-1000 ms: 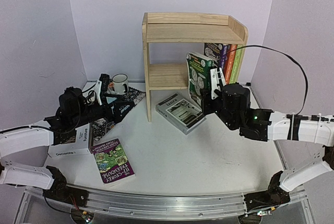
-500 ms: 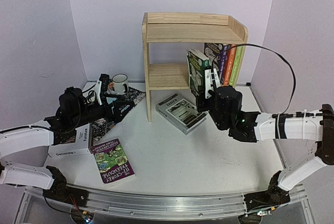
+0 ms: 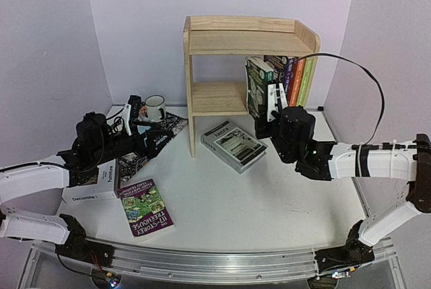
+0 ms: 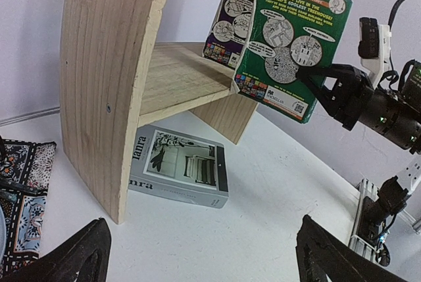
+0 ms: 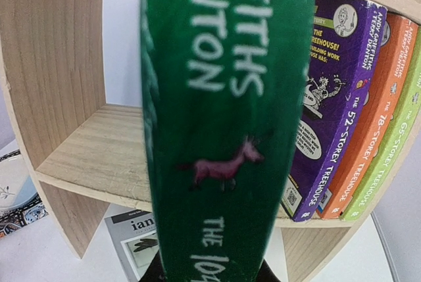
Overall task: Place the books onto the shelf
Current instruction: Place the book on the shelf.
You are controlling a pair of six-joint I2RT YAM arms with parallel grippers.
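My right gripper (image 3: pixel 272 100) is shut on a green book (image 3: pixel 257 88), holding it upright at the mouth of the pine shelf's (image 3: pixel 202 97) lower tier. In the right wrist view its spine (image 5: pixel 227 124) fills the frame, just left of the purple (image 5: pixel 335 98), orange (image 5: pixel 371 111) and light green (image 5: pixel 398 131) books standing there. The grey-white ianra book (image 3: pixel 233 145) lies flat before the shelf. A dark purple book (image 3: pixel 145 208) and the white Decorate book (image 3: pixel 94 191) lie at the left. My left gripper (image 3: pixel 145 127) hovers open and empty, facing the shelf.
A white mug (image 3: pixel 155 108) stands on a dark patterned placemat (image 3: pixel 174 122) left of the shelf, just behind my left gripper. The shelf's left side panel (image 4: pixel 108 78) stands close in the left wrist view. Purple walls close in on the table.
My right gripper has carried the green book up and back, from in front of the shelf to the lower tier's opening beside the purple book. The left arm has not moved.
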